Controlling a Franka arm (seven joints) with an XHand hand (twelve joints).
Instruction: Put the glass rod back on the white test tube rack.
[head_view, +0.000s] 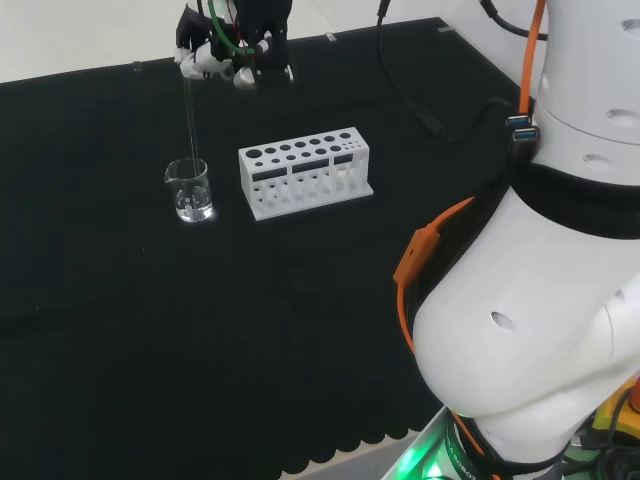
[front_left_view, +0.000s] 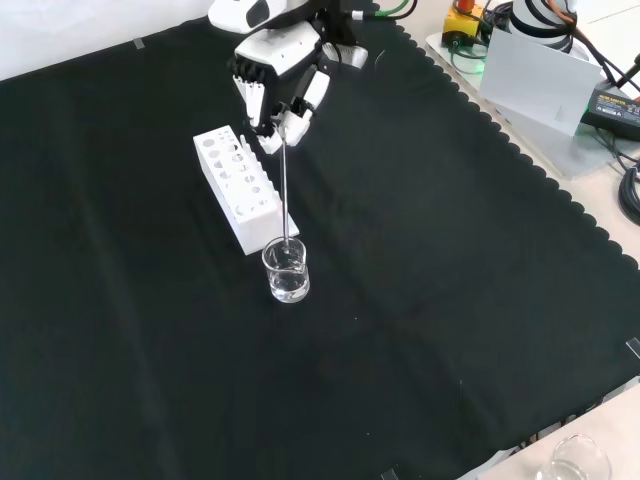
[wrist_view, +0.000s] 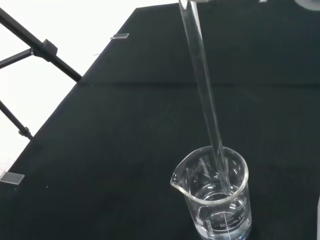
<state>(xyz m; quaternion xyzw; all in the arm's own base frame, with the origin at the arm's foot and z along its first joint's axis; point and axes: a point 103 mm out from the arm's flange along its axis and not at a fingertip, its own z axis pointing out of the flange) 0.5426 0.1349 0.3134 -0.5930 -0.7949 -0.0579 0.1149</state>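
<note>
The hand (head_view: 232, 52) (front_left_view: 283, 85) pinches the top of a thin clear glass rod (head_view: 190, 115) (front_left_view: 286, 185) (wrist_view: 202, 90). The rod hangs nearly upright, and its lower end dips into a small clear glass beaker (head_view: 189, 190) (front_left_view: 286, 270) (wrist_view: 216, 200) with a little clear liquid at its bottom. The white test tube rack (head_view: 304, 170) (front_left_view: 236, 183) stands just right of the beaker in the head view, its top rows of holes showing nothing in them. The hand hovers well above the cloth, beyond the rack's far side in the head view.
The arm's white links (head_view: 540, 260) fill the right of the head view. Cables and boxes (front_left_view: 545, 60) lie off the cloth at the front view's top right. Another clear glass vessel (front_left_view: 575, 462) sits past the cloth's edge at the front view's bottom right.
</note>
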